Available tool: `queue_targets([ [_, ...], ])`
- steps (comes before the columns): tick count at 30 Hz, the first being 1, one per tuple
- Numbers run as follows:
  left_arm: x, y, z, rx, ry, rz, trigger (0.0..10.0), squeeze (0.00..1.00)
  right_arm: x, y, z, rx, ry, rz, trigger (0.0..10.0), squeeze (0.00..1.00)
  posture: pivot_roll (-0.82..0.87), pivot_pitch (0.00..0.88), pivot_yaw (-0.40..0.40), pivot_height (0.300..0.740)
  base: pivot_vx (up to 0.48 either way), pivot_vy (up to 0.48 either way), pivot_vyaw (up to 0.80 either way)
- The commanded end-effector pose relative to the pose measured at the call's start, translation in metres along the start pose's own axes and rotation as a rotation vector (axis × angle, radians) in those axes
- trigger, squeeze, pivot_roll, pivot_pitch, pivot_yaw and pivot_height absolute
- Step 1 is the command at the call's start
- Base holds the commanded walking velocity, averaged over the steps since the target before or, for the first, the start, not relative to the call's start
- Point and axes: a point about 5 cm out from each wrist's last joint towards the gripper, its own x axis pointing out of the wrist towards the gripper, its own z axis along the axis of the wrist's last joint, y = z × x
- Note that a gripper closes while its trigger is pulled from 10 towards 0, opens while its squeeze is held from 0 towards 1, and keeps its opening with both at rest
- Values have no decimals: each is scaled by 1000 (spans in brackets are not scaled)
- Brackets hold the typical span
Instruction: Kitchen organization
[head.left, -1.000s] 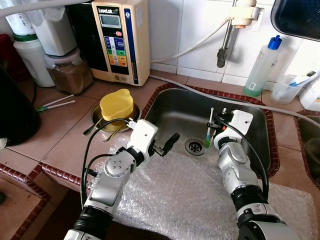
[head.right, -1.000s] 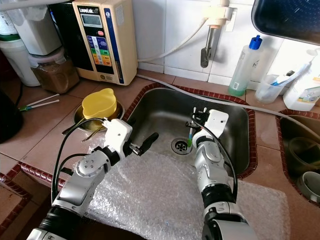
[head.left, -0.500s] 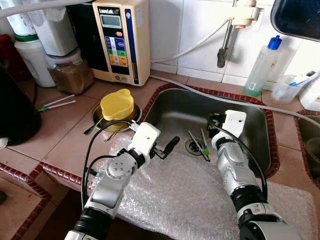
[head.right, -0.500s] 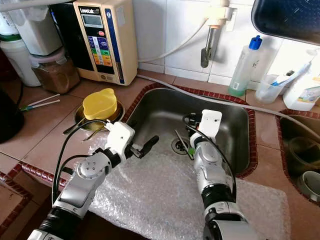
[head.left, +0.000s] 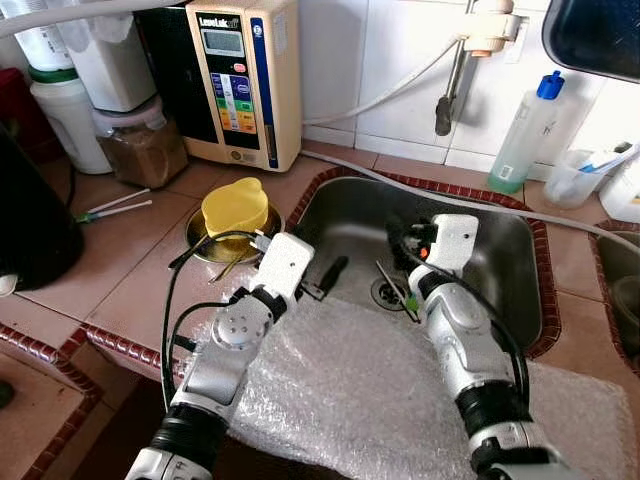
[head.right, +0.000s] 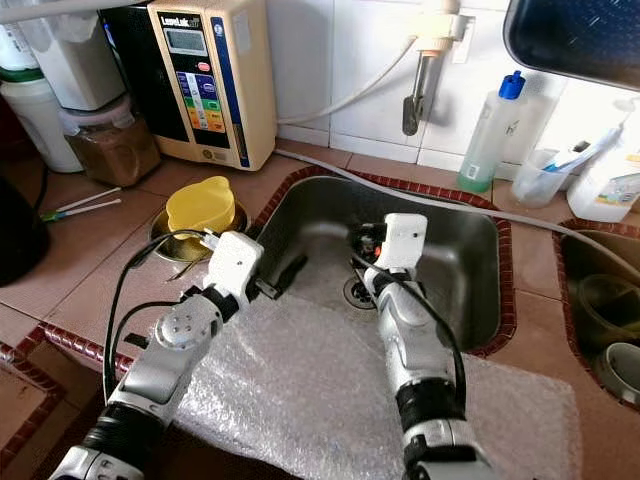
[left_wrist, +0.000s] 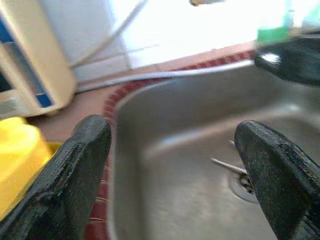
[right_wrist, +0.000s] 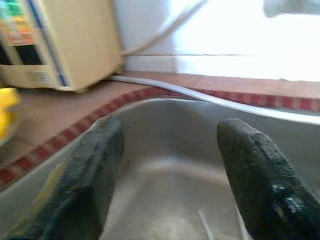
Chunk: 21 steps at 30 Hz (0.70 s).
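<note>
Moved: right gripper has swung left; green-tipped utensils lie by the drain.
Sink: stainless steel basin.
Grippers: left gripper and right both spread, empty.

Sink: brushed stainless steel, dull sheen. Counter: matt terracotta tile, edged with glossy red-brown trim. Bubble wrap: clear, crinkled plastic film. Yellow lid: smooth, glossy plastic. Wall: glazed white tile. Left hand and right hand: fingers of matt, grainy black plastic.
</note>
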Motion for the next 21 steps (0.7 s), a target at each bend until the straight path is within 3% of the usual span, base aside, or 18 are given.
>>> queue_targets([
  [1,4,6,4,0,-21,44,10000,1000,-2,6,1,-2,-6,47,10000,1000,31,0,31,740,0,0,0],
  [5,8,12,8,-5,-29,94,10000,1000,-6,13,4,31,-19,95,10000,1000,34,0,31,740,0,0,0],
  [8,10,34,12,-51,-22,263,10000,1000,-10,19,-3,45,15,131,10000,1000,34,0,36,740,0,0,0],
  [10,10,37,13,-56,-21,288,10000,1000,-10,19,-3,48,18,132,10000,1000,34,0,36,740,0,0,0],
  [11,9,41,13,-66,-26,315,10000,502,-11,19,-4,54,21,132,10000,1000,35,0,37,740,0,0,0],
  [12,8,46,14,-83,-29,341,10000,502,-11,20,-3,63,20,139,10000,1000,35,0,37,740,0,0,0],
  [13,6,54,18,-131,-66,397,10000,0,-13,22,-3,63,22,155,10000,1000,30,0,39,740,0,0,0],
  [14,6,54,18,-131,-66,397,10000,0,-13,22,-3,63,22,155,10000,1000,30,0,39,740,0,0,0],
  [15,2,71,22,-210,-100,501,10000,0,-16,26,-7,63,42,178,10000,1000,30,0,38,740,0,0,0],
  [21,1,87,18,-234,-50,603,10000,0,-19,34,-13,65,65,207,10000,1000,39,0,34,740,0,0,0],
])
